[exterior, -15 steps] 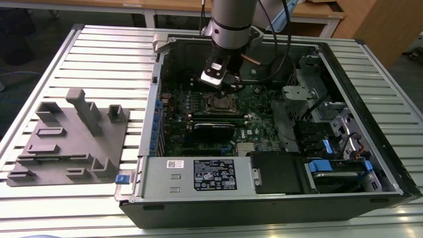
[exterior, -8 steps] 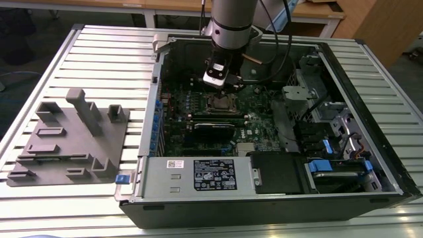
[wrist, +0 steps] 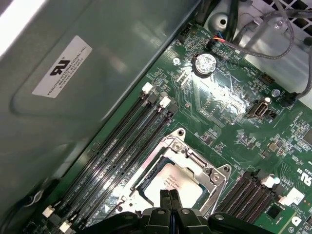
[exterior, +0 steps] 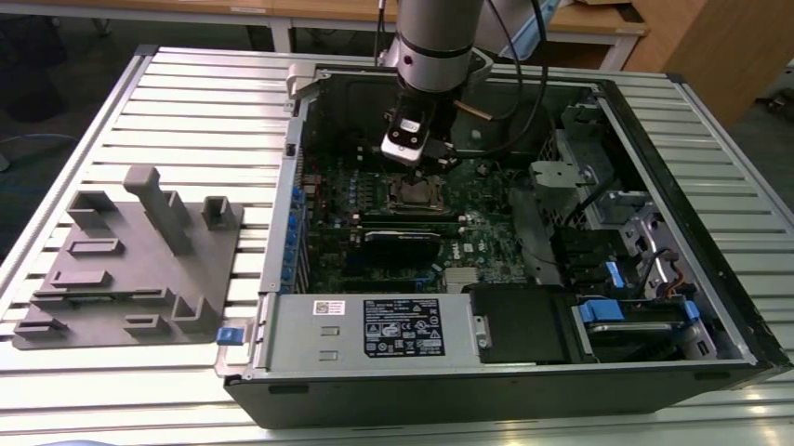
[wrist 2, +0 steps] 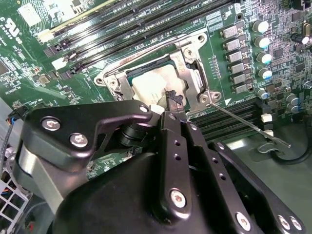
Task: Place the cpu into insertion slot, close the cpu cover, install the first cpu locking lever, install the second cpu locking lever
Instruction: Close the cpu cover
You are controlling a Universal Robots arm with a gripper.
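— Silvery-tan square cpu (wrist: 181, 183) lies in its black square insertion slot (wrist: 145, 179); thin silver cpu cover (wrist: 213, 179) looks down.
— Your gripper (wrist: 170, 196) is pinched shut, empty, just above: press the cpu cover, not the cpu.

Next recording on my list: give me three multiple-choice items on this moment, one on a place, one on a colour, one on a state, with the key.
1. Where does the cpu lie?
A. on the grey rack outside the case
B. in the insertion slot
C. on top of the power supply box

2. What colour is the motherboard?
A. green
B. red
C. white

3. How do the fingers of the gripper stand?
A. spread wide around the cpu
B. clamped on a cable
C. shut together over the cpu

Key: 1 B, both wrist views show the metal-topped cpu sitting in the socket, framed by the cpu cover. 2 A, the board is green in every view. 3 C, the first wrist view shows the two tips touching each other over the cpu.
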